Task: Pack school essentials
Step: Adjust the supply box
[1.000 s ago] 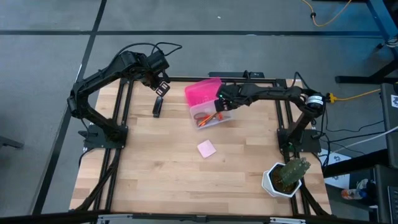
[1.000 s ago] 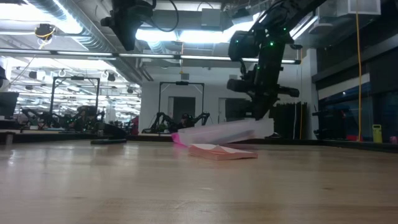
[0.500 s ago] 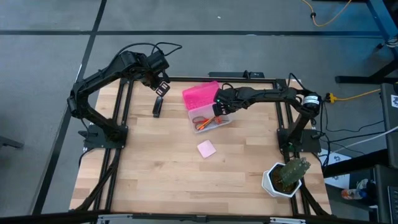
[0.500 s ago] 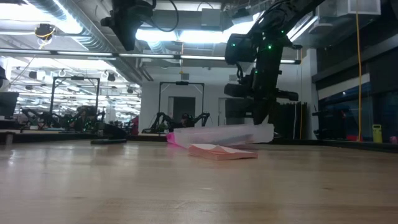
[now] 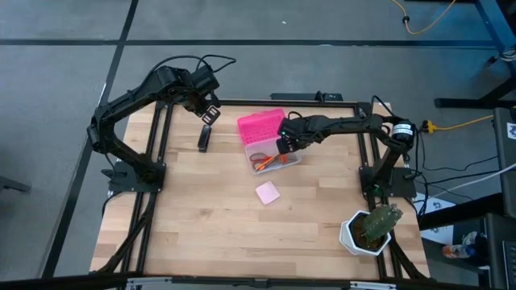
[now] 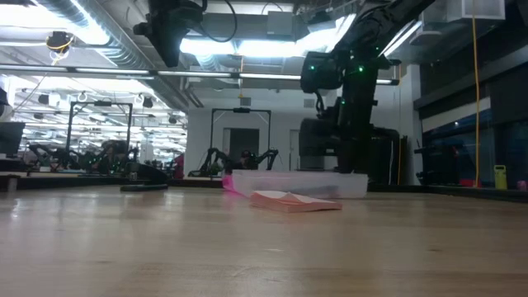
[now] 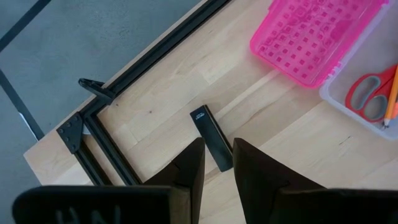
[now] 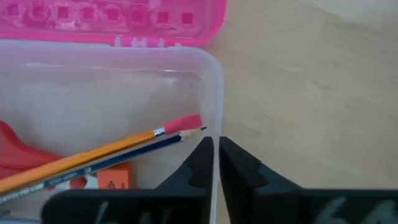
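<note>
High view: table (image 5: 201,217) of light wood. The clear box (image 5: 272,153) lies near the far middle, its pink lid (image 5: 260,127) hinged open toward the far edge. Inside it: red scissors (image 5: 264,160) and an orange pencil (image 5: 280,153). The right gripper (image 5: 284,143) sits at the box's right rim. The left gripper (image 5: 209,113) hangs over the far left part of the table, apart from everything. A black oblong item (image 5: 203,138) lies on the wood just nearer than it, left of the box. A pink notepad (image 5: 268,192) lies mid-table, nearer than the box. Cactus (image 5: 375,225) in a white pot at the near right corner.

Low view: box (image 6: 299,183) flat on the table, notepad (image 6: 294,201) in front of it. Right arm comes down onto the box's right end; its fingers are hidden behind the box.

Left wrist view: left gripper (image 7: 217,163) with a narrow gap between its fingers, nothing between them. The black item (image 7: 212,138) lies on the wood beyond the tips. Lid (image 7: 311,34) and scissors (image 7: 369,94) show at the corner.

Right wrist view: right gripper (image 8: 217,155) pinches the box's thin clear wall (image 8: 214,93), one finger inside, one outside, almost closed on it. In the box: pencil (image 8: 106,152) with pink eraser, a dark pencil (image 8: 118,158) beside it, a small orange-red piece (image 8: 113,179), a part of the scissors (image 8: 18,155). Lid (image 8: 112,18) lies beyond.
</note>
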